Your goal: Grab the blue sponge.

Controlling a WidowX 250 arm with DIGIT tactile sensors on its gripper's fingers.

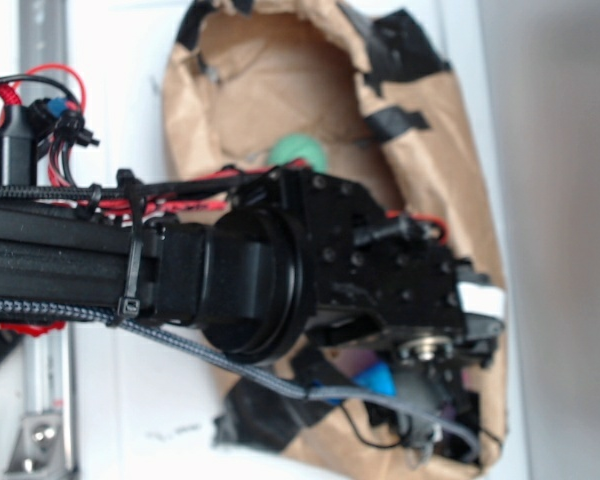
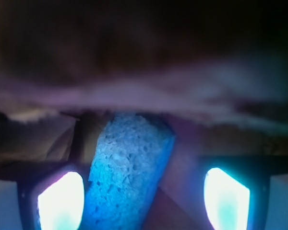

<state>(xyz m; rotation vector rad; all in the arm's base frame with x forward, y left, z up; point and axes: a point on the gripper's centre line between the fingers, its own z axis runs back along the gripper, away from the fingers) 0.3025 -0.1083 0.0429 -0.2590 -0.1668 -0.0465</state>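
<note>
The blue sponge (image 2: 129,172), porous and rounded, lies tilted between the spread fingers (image 2: 61,201) of the gripper (image 2: 144,199), nearer the left one, ungripped. Only the exterior view shows the green ball (image 1: 298,152), far inside the brown paper bin (image 1: 435,140).

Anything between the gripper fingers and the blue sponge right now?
Nothing visible. In the wrist view the blue sponge lies tilted in the gap between the two fingers, nearer the left one, with open space on both sides. The gripper looks open around it.
</note>
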